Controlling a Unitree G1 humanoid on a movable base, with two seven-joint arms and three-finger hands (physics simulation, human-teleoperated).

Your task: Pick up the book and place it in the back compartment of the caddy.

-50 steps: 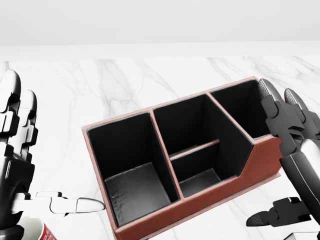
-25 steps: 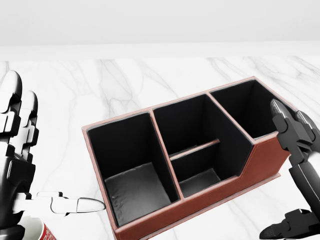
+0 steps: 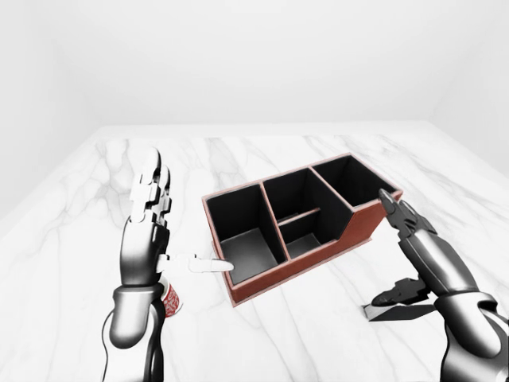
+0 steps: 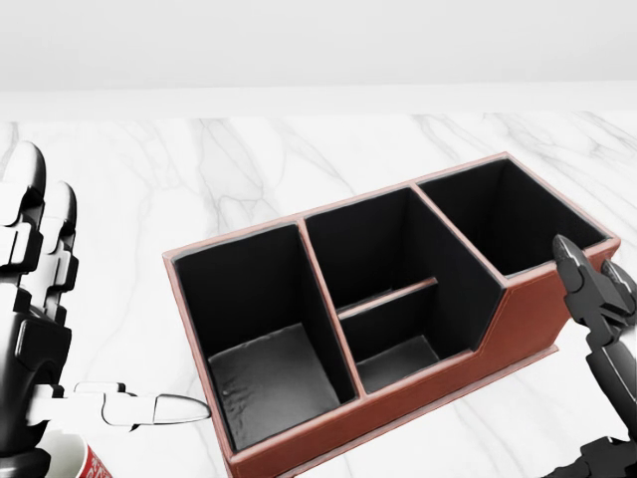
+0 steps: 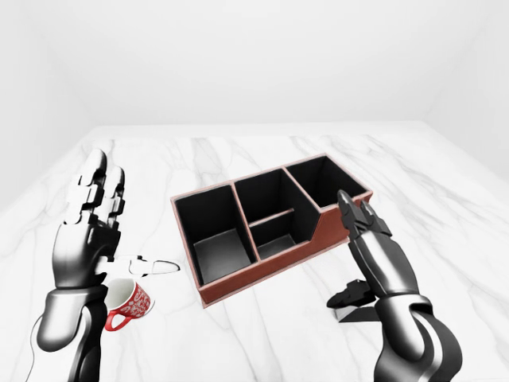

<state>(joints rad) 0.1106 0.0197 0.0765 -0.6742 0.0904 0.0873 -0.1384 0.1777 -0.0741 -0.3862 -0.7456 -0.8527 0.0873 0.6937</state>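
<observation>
The caddy (image 3: 359,229) is a red-brown box with black compartments, standing slantwise on the white marble table (image 3: 262,159); all its compartments look empty. A flat dark-edged thing, which looks like the book (image 5: 359,313), lies on the table to the right of the caddy, mostly hidden under my right hand. My right hand (image 5: 340,251) is open, its fingers pointing up beside the caddy's right end and its thumb over the book. My left hand (image 3: 187,215) is open and raised left of the caddy, its thumb pointing at the caddy's left wall.
A red and white mug (image 5: 127,304) stands on the table below my left hand, left of the caddy. The table ends at a white wall at the top of the views.
My right hand has dropped lower and toward the right edge of the head view, uncovering the caddy's right compartment. The left hand and the caddy have not moved.
</observation>
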